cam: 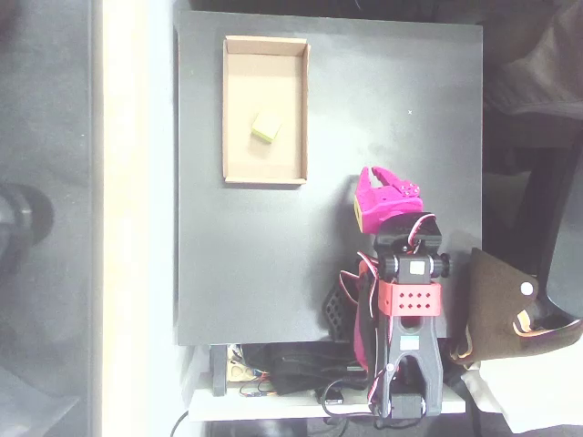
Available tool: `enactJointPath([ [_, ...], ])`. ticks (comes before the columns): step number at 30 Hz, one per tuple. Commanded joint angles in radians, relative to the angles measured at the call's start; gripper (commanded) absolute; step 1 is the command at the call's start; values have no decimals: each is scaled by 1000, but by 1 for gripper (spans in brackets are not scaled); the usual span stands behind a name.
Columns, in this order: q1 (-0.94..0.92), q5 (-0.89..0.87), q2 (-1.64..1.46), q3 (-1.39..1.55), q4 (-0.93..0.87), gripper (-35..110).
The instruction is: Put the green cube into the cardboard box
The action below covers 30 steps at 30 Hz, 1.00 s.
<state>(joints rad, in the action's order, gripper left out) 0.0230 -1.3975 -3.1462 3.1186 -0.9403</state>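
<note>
the cube already lies inside the box at the upper left of the dark worktop, near the box's middle and clear of its walls, so the placing looks done and what remains, by my reading, is only to park the arm. the tool sits lower right of the box, well apart from it, holding nothing; whether its fingers are parted or closed i cannot tell. the arm is folded back toward its base at the lower edge, tool pointing up the frame.
</note>
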Motion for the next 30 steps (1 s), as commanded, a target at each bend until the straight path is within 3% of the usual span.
enactJointPath([
  [1, 2, -8, -31, 37, -12, 3],
  [11, 2, -8, -103, 38, -32, 3],
  [20, 0, -8, -193, 38, -325, 3],
  [30, 0, -20, -193, 38, -468, 3],
])
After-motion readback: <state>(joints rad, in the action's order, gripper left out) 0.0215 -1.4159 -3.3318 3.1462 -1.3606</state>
